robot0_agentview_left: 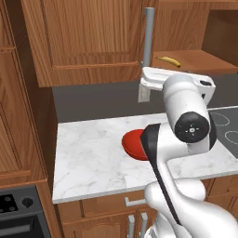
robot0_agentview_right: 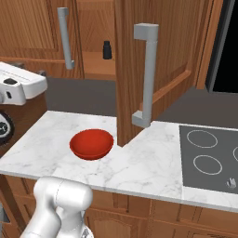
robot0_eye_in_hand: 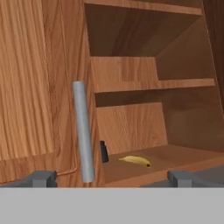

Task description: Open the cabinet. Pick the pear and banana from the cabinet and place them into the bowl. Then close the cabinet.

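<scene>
Here, banana (robot0_eye_in_hand: 136, 161) in hand view, bowl (robot0_agentview_right: 91, 143) right base

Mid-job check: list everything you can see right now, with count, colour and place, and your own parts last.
cabinet: one, reddish-brown wood, on the wall above the counter; right door swung open, left door shut
handles: two, grey vertical bars, one on each door
banana: one, yellow, lying on the bottom shelf of the cabinet
bottle: one, small and black, standing on the bottom shelf left of the banana
bowl: one, red, on the counter, nothing seen in it
counter: one, white marble, under the cabinet
cooktop: one, dark grey with ring marks, right end of the counter
low cabinets: wood, short grey handles, under the counter
gripper: one, dark tips, open, raised before the open cabinet, holding nothing
</scene>
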Robot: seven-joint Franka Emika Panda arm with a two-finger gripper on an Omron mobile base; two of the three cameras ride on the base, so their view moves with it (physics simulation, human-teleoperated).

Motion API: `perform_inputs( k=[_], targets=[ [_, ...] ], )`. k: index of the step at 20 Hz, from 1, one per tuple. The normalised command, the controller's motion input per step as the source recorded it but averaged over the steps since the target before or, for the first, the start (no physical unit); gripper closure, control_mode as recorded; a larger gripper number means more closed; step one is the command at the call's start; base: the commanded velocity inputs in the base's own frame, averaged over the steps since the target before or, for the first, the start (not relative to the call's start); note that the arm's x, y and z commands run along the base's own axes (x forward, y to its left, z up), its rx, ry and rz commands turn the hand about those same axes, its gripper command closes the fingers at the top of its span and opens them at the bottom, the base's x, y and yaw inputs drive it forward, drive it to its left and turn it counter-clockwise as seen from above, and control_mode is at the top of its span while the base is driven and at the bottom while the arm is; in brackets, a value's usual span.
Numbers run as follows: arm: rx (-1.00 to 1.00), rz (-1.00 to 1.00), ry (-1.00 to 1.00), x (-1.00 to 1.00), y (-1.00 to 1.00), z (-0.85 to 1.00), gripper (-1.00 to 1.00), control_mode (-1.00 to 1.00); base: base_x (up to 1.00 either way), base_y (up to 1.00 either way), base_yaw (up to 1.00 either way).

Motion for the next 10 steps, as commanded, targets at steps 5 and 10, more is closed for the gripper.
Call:
perform_inputs(
  k=[5,10],
  targets=[
    [0.00,0.07,0.02,0.74,0.00,0.00,-1.00,-1.00,0.00,0.00,0.00],
    [0.00,0.09,0.12,0.59,0.00,0.00,-1.00,-1.00,0.00,0.00,0.00]
  ],
)
